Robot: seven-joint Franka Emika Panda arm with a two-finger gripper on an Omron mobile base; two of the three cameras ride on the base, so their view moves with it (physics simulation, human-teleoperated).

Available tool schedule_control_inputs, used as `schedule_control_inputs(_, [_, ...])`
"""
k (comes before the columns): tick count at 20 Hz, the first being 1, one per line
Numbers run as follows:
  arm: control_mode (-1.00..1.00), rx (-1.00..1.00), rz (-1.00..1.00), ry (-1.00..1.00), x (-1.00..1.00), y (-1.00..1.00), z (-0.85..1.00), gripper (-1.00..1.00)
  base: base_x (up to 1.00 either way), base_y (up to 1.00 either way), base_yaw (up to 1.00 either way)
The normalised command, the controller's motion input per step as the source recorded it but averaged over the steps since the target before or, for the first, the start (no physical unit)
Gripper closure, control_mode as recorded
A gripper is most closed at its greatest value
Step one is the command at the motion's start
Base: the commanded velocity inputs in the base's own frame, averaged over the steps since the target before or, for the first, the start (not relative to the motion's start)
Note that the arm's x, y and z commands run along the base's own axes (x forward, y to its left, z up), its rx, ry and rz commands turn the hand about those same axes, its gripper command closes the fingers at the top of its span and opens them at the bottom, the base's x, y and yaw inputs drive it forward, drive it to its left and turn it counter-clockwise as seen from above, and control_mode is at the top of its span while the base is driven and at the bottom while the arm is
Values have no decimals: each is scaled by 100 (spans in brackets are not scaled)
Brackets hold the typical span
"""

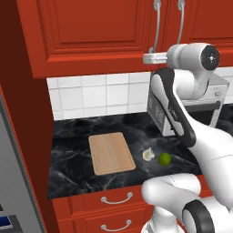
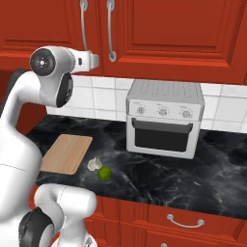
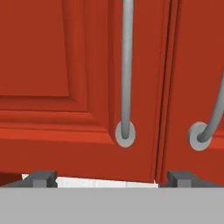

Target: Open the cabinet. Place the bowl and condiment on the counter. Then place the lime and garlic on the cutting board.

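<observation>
cabinet (image 1: 91,32) doors both closed; step one not yet done. gripper (image 3: 109,177) fingers spread wide, grasping nothing, raised before left door's curved handle (image 3: 127,65), handle foot at 12 o'clock between tips. lime (image 1: 164,159) and garlic (image 1: 148,154) lie on counter (image 1: 73,136), touching or nearly so, at 3 o'clock of cutting board (image 1: 111,153), which is bare; both remain to be moved. bowl and condiment presumably behind doors, hidden. toaster oven (image 2: 164,118) partly masked by arm in left base view.
</observation>
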Motion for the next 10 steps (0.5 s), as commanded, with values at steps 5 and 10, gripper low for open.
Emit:
schedule_control_inputs(5, [-100, 1, -2, -5, 38, 0, 19, -100, 0, 0, 0])
schedule_control_inputs(10, [-100, 2, -2, -3, 40, 0, 21, -100, 0, 0, 0])
